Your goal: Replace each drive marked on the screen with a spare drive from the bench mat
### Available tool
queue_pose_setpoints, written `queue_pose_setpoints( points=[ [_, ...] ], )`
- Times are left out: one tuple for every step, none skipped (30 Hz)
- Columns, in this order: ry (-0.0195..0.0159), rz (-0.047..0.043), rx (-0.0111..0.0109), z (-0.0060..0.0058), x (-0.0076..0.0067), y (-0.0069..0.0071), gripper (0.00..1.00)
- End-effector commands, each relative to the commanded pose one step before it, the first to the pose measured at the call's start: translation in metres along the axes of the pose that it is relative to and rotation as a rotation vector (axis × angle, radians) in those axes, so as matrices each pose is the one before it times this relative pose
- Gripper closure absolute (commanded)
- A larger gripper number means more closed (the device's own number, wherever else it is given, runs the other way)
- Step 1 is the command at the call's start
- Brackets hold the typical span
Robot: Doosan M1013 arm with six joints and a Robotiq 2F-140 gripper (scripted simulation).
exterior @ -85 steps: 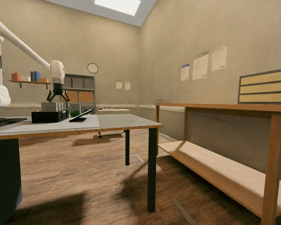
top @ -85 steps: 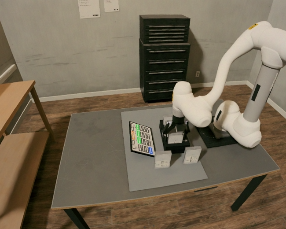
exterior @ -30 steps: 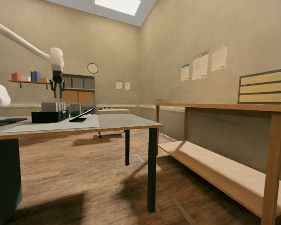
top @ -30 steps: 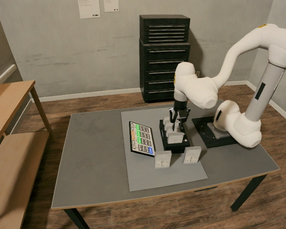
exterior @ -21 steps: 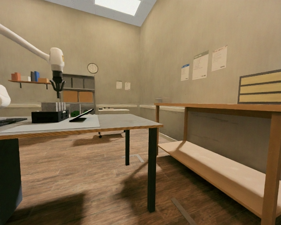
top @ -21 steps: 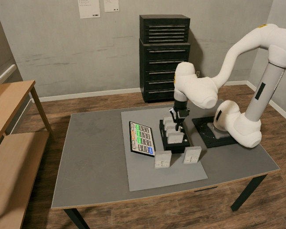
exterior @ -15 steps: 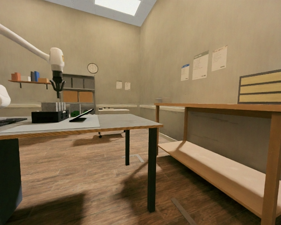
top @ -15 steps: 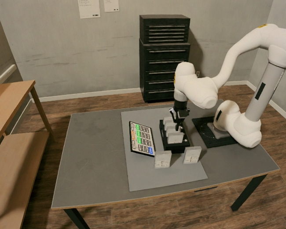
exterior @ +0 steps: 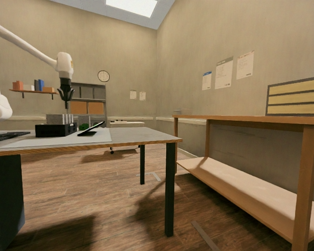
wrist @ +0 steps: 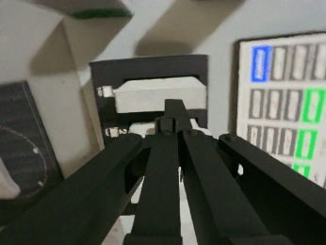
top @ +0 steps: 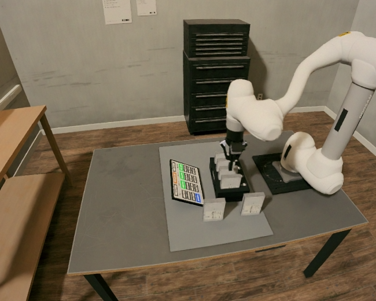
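Drives (top: 230, 181) (exterior: 56, 118) (wrist: 160, 96) in the dock (top: 232, 197) (exterior: 52, 130) (wrist: 151, 64), beside the screen (top: 187, 182) (exterior: 91, 128) (wrist: 287, 104).

"What stands against the grey wall (top: 94, 69)?"

"A black tool cabinet (top: 216, 94), upper centre of the top view, on brown wood flooring (top: 313, 282) (exterior: 104, 209)."

"And overhead?"

"A bright ceiling panel (exterior: 133, 6), upper centre of the exterior view; below it, a round clock (exterior: 103, 76)."
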State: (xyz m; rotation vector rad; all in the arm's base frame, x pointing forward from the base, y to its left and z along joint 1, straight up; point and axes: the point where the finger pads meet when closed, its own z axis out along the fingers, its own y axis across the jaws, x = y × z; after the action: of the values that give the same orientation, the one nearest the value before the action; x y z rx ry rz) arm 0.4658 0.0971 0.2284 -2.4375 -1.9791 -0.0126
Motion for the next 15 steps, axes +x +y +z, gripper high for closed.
queue_pose_setpoints(
  points=[
    [-0.00133, 0.23483, -0.00018, -0.02408, -0.00347, 0.03738, 0.9],
    [0.00022, 0.08693, -0.00003, -0.01006, 0.00125, 0.0159, 0.9],
    [0.00135, 0.05111, -0.00008, -0.01087, 0.00233, 0.01718, 0.9],
    [0.0, 0.0, 0.0, 0.0, 0.0, 0.0, 0.9],
    [0.0, 0.0, 0.0, 0.0, 0.0, 0.0, 0.9],
    [-0.00049, 0.17348, -0.00019, -0.01136, 0.00279, 0.01805, 0.9],
    [0.00428, 0.04459, -0.00013, -0.01152, 0.00537, 0.01788, 0.9],
    [0.00302, 0.04783, 0.00017, -0.01132, 0.00554, 0.01772, 0.9],
    [0.00207, 0.05779, 0.00027, -0.0058, 0.00234, 0.00931, 0.9],
    [0.00235, 0.06106, -0.00025, -0.00768, 0.00419, 0.01203, 0.9],
    [0.00255, 0.0617, -0.00059, -0.00839, 0.00528, 0.01303, 0.9],
    [0.00209, 0.06111, -0.0005, -0.00801, 0.00561, 0.01238, 0.9],
    [0.00173, 0.06078, -0.00048, -0.00781, 0.00614, 0.0119, 0.9],
    [0.00141, 0.06067, -0.00054, -0.00775, 0.00686, 0.01157, 0.9],
    [0.00096, 0.06054, -0.00061, -0.00766, 0.00761, 0.01112, 0.9]
  ],
)
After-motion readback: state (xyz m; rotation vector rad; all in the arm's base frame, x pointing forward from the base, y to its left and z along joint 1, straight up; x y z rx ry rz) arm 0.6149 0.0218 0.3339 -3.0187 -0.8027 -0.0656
